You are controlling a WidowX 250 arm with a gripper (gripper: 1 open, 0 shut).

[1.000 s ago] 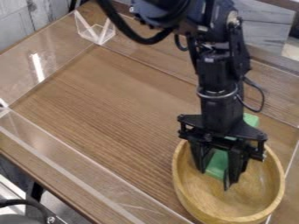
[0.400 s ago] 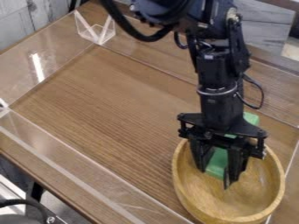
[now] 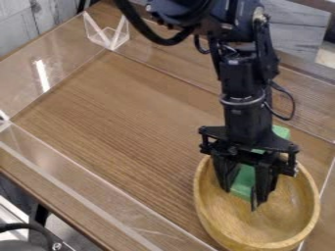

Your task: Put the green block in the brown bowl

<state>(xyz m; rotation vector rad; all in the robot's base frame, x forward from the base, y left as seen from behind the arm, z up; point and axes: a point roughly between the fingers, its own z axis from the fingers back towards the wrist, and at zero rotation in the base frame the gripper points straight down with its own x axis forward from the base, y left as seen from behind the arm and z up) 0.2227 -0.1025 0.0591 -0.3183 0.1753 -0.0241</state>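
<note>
The brown bowl (image 3: 207, 208), light tan wood with a thick rim, sits at the near right of the table. My gripper (image 3: 252, 194) points steeply down into it, with its black fingers (image 3: 261, 186) just above the bowl's inside. The gripper is open around the green block (image 3: 242, 178), which shows as a bright green strip between the fingers, lying aslant and partly hidden by them. I cannot tell if the block's lower end touches the bowl's floor.
A wood-grain table top (image 3: 118, 118) stretches to the left, ringed by clear low walls (image 3: 39, 69). A small green patch (image 3: 280, 132) shows behind the arm on the right. A clear stand (image 3: 105, 34) is at the far left corner.
</note>
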